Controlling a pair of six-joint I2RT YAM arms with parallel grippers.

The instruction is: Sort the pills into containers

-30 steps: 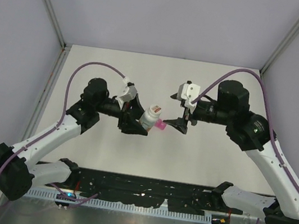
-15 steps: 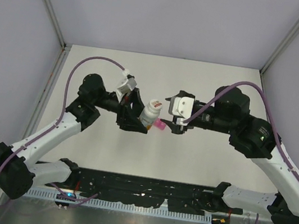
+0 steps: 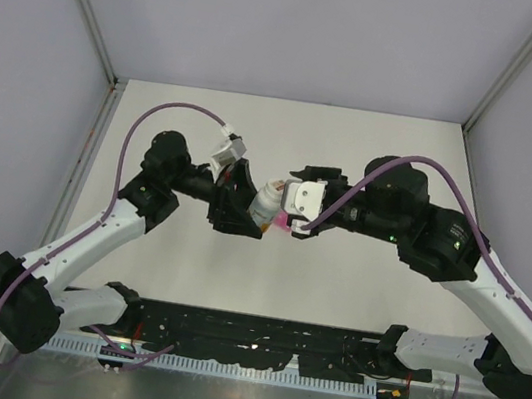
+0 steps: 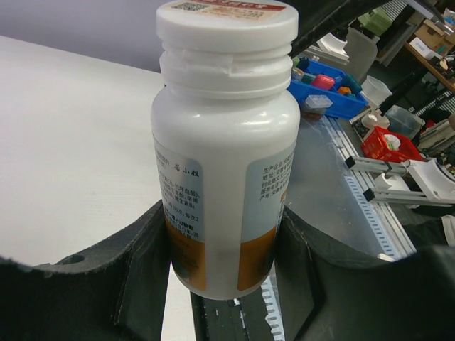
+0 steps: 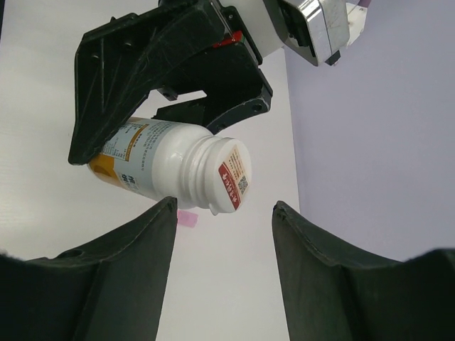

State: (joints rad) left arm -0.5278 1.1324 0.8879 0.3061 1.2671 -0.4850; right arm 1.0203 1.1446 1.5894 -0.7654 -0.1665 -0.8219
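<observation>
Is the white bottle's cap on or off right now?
On. The cap sits on the neck of the bottle in both wrist views; the left gripper grips the bottle's body.

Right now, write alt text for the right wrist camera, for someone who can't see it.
The left gripper holds a white pill bottle sideways, its capped end pointing between the open fingers of the right gripper, which do not touch it. A sliver of the pink pill box shows below it.

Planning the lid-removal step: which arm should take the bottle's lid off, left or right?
Right. The left hand is clamped on the bottle. The right hand is open, a finger on each side of the lid, not touching; it likely just needs to close and twist.
</observation>
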